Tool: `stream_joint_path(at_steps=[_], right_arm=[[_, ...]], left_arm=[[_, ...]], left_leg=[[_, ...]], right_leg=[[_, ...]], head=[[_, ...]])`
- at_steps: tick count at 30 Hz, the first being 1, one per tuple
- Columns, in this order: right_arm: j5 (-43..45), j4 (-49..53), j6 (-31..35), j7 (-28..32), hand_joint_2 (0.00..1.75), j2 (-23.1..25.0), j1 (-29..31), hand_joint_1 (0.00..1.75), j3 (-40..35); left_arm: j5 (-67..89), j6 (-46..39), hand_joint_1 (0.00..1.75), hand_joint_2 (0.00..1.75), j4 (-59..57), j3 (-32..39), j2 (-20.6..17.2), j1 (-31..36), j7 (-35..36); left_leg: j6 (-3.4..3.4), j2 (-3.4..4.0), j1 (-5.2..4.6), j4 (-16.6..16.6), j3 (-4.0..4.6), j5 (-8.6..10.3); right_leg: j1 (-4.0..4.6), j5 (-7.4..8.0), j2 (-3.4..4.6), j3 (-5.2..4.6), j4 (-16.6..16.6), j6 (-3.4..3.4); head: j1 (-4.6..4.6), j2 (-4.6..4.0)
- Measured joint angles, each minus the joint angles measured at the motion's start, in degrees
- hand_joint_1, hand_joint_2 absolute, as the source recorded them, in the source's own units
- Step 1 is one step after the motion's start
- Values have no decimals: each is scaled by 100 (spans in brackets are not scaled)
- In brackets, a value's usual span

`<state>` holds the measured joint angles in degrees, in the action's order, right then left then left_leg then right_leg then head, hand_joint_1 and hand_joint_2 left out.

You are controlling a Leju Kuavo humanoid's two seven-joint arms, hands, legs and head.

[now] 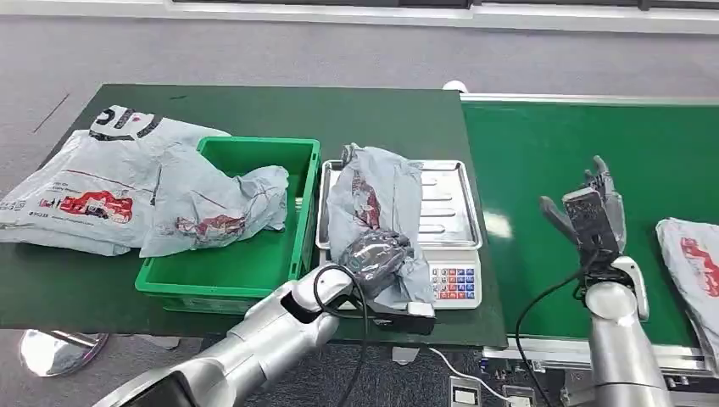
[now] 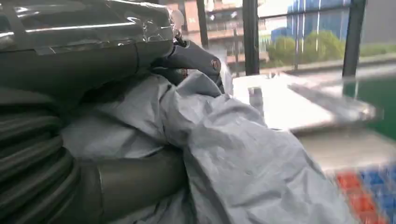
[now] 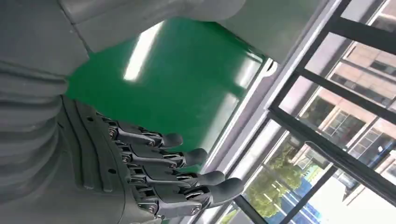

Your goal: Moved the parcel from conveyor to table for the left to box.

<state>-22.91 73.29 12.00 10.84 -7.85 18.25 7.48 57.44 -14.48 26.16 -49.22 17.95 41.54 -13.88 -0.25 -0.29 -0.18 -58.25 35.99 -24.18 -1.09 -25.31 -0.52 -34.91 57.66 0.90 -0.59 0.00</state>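
Heads up, your left hand [image 1: 376, 254] is gripping the crumpled grey plastic parcel [image 1: 377, 208] draped across the steel-topped scale [image 1: 449, 203], so it's risking snagging and dragging that scale toward the green plastic bin [image 1: 233, 284], while your right hand [image 1: 593, 212] is hanging open over the green conveyor belt [image 1: 526, 161].

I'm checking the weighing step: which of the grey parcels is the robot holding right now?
The grey parcel lying on the scale; the left hand grips its near end. The others lie untouched: two at the green bin, one on the conveyor.

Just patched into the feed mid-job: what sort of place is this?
Probably a parcel-sorting or packing station. A green conveyor belt carries a grey mail bag, another bag lies on a weighing scale, and a green bin holds more.
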Motion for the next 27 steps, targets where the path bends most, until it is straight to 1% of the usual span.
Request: stream_joint_path(at_steps=[6,9,13,18,21,24,27], right_arm=[[-57,57,-48,-13,175,30,0,0,2],[-99,50,-57,-13,175,39,47,0,2],[-207,-37,10,-20,175,81,274,0,2],[-219,-87,70,33,175,96,305,0,46],[-17,-127,43,192,175,68,284,0,85],[136,-324,96,269,175,11,393,0,85],[184,-492,144,280,175,-18,502,0,85]], left_arm=[[-35,-116,175,175,236,85,-13,174,39],[-24,-539,175,175,425,138,-33,185,107],[-173,-678,175,175,1148,411,-103,348,155],[-208,-678,175,175,1929,780,-127,649,431],[20,-910,175,175,2202,993,-210,753,621],[704,-1394,175,175,2230,1203,-271,839,940],[986,-1592,175,175,2195,1364,-315,883,1014]], left_leg=[[0,0,0,1,0,0],[0,-1,0,0,5,1],[1,-2,-1,0,4,4],[3,-9,-1,-1,6,6],[2,-6,0,0,6,5],[2,-3,0,0,5,5],[1,-7,0,0,5,8]], right_leg=[[0,0,0,0,0,0],[-1,0,-2,0,2,0],[-1,2,-3,-2,2,0],[-1,2,-12,-2,2,0],[0,2,-7,-2,2,0],[0,2,-5,-3,2,0],[0,2,-10,-1,2,0]], head=[[0,0],[0,0],[0,0],[0,0],[0,0],[0,0],[0,0]])
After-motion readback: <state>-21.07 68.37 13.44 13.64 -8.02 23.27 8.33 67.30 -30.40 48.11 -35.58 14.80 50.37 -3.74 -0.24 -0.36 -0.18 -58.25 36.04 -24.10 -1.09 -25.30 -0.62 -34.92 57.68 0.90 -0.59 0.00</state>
